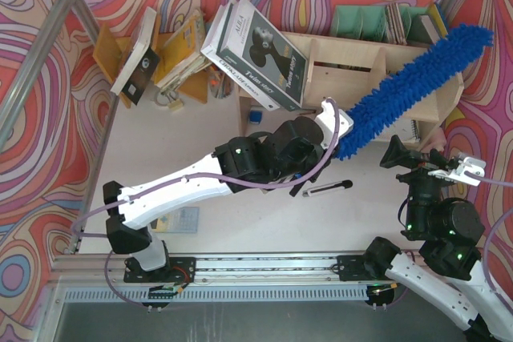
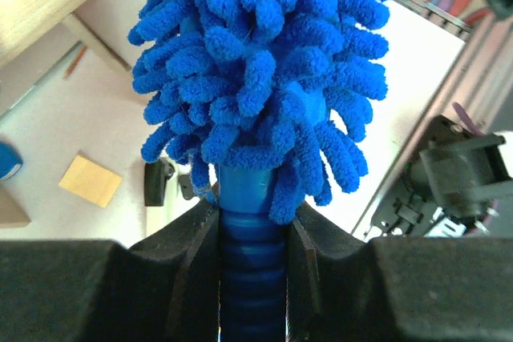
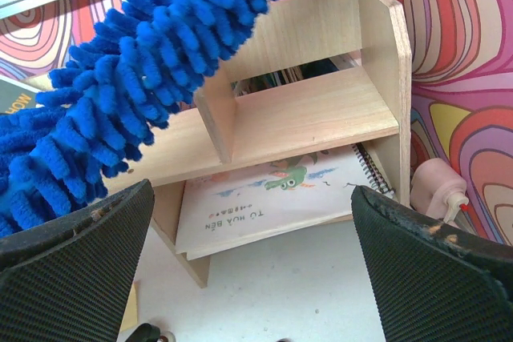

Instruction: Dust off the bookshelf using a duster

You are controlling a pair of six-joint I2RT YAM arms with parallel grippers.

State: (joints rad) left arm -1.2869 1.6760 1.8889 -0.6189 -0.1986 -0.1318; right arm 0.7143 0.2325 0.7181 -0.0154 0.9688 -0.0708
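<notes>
Dusting looks under way, not finished. On the surface [image 1: 240, 198] the bookshelf [image 1: 377, 60] stands at the far side. The duster [image 1: 417, 86] lies slantwise over the shelf's right half, with its fluffy head reaching past the far right corner and its handle coming off the front edge. Whether the fibres press on the top board or pass just above it, I cannot tell. A big book [image 1: 256, 54] leans at the shelf's left end. The left claw [image 1: 343, 132], just in front of the shelf, is clamped on the duster's blue handle; its wrist view shows both fingers tight against the ribbed grip. The right claw [image 1: 461, 167] sits near the shelf's right front corner, spread wide with nothing in it. A booklet [image 3: 272, 198] lies flat in the bottom right compartment. As I judge it, the pick-up is done and the right part of the top is being covered. The left half, the dividers and the lower compartments seem left to do. No dust shows, so cleanliness cannot be judged.
</notes>
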